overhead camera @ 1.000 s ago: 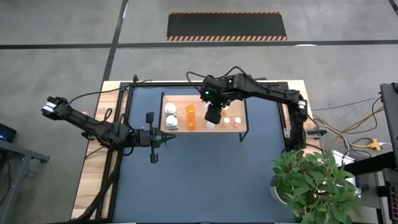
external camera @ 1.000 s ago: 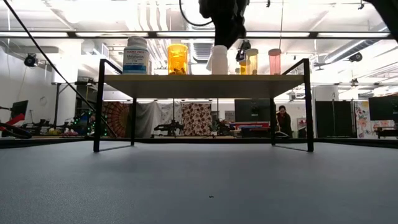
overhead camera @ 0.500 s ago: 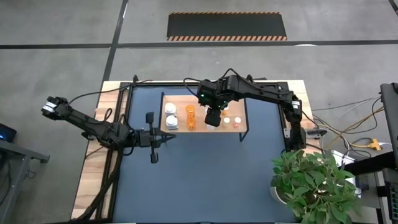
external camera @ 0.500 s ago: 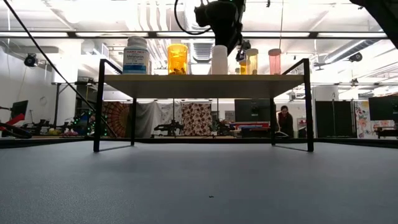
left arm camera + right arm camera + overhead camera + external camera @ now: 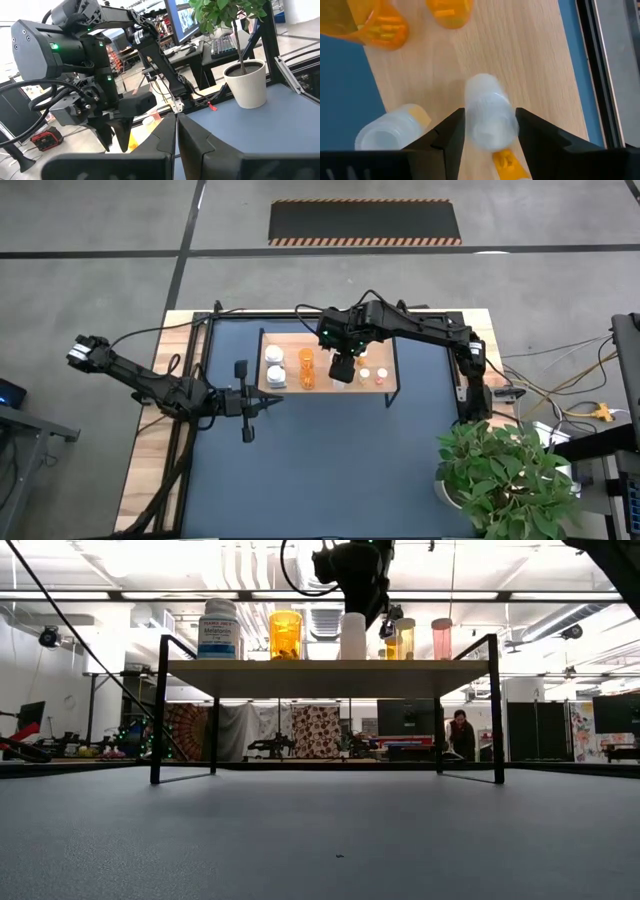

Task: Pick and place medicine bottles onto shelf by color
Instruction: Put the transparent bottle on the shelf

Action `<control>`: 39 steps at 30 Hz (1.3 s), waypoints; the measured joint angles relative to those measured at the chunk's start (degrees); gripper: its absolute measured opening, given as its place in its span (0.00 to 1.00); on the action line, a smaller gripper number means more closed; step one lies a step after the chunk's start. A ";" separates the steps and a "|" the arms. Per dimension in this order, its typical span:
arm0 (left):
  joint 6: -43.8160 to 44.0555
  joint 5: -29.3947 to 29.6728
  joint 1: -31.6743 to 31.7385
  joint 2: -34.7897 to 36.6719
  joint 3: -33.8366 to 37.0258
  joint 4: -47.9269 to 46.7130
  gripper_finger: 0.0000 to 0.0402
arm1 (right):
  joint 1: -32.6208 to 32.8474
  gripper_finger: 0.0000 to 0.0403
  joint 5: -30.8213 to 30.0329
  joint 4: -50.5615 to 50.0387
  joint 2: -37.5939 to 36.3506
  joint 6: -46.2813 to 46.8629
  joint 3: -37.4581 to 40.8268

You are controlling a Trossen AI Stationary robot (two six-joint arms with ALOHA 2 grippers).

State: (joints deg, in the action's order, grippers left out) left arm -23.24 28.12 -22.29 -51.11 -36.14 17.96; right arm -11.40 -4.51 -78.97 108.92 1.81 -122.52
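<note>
The shelf (image 5: pixel 285 340) is a light-wood board in a black frame at the far middle of the blue table. On it stand white bottles (image 5: pixel 274 356) at the left, an orange bottle (image 5: pixel 306 368), and small bottles (image 5: pixel 381 375) at the right. My right gripper (image 5: pixel 490 112) hangs over the shelf's middle. Its spread fingers stand on either side of a white bottle (image 5: pixel 487 95), which stands upright on the board (image 5: pixel 352 635). My left gripper (image 5: pixel 270 402) waits shut and level, left of the shelf. My right gripper's fingers (image 5: pixel 452 130) stand close against both sides of the white bottle's upper part (image 5: pixel 492 130); I cannot tell whether they touch it. They come from above, slanting down. The bottle stands upright with its base on the shelf board (image 5: pixel 325 665).
A green potted plant (image 5: pixel 505 480) stands at the table's near right corner. Orange bottles (image 5: pixel 385 30) and a pale one (image 5: pixel 395 127) crowd the board around my right gripper. The blue table top (image 5: pixel 320 470) stretches out in front of the shelf.
My right gripper has sunk a little over the shelf towards the white bottle. The bottle still stands upright on the board.
</note>
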 joint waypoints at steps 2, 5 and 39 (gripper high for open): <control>0.00 0.00 0.00 0.00 0.00 0.01 0.00 | 0.00 0.43 0.00 -0.01 0.25 0.02 0.00; 0.00 0.00 0.01 0.00 0.00 0.00 0.00 | 0.00 0.45 0.00 -0.03 0.84 -0.20 0.02; -0.09 0.00 0.00 0.02 0.00 -0.02 0.00 | 0.09 0.03 -4.63 0.58 1.73 -0.92 -3.96</control>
State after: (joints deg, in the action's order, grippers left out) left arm -23.33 28.12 -22.29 -51.09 -36.14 17.93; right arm -11.30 -9.15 -78.39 110.65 0.89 -126.48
